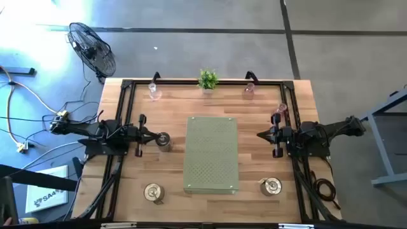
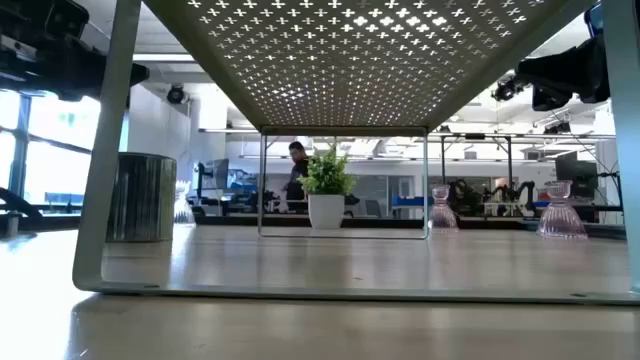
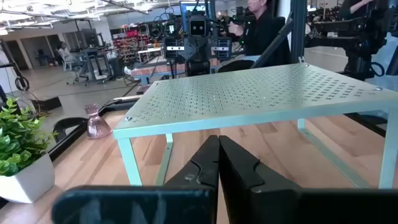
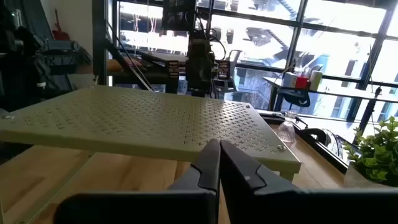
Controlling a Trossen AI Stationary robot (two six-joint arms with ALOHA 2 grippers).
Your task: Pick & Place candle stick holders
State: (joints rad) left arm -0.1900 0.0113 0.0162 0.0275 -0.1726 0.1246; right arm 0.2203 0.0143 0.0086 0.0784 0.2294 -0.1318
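Three shiny silver candle stick holders stand on their round bases on the wooden table: one point(image 1: 163, 141) left of the rack, two near the front point(image 1: 153, 192) point(image 1: 271, 186). A clear glass holder stands at the far left point(image 1: 153, 91), pink ones at the far right point(image 1: 249, 89) and the right edge point(image 1: 280, 113). My left gripper point(image 1: 152, 135) point(image 3: 217, 142) is shut and hovers level beside the left silver holder point(image 2: 140, 197), pointing at the rack. My right gripper point(image 1: 261, 135) point(image 4: 219, 146) is shut too, right of the rack, facing it. Neither holds anything.
A pale green perforated rack point(image 1: 210, 156) on thin legs stands mid-table between the grippers. A small potted plant point(image 1: 207, 79) sits at the far edge. A black frame point(image 1: 127, 86) runs around the table top. People stand in the room beyond.
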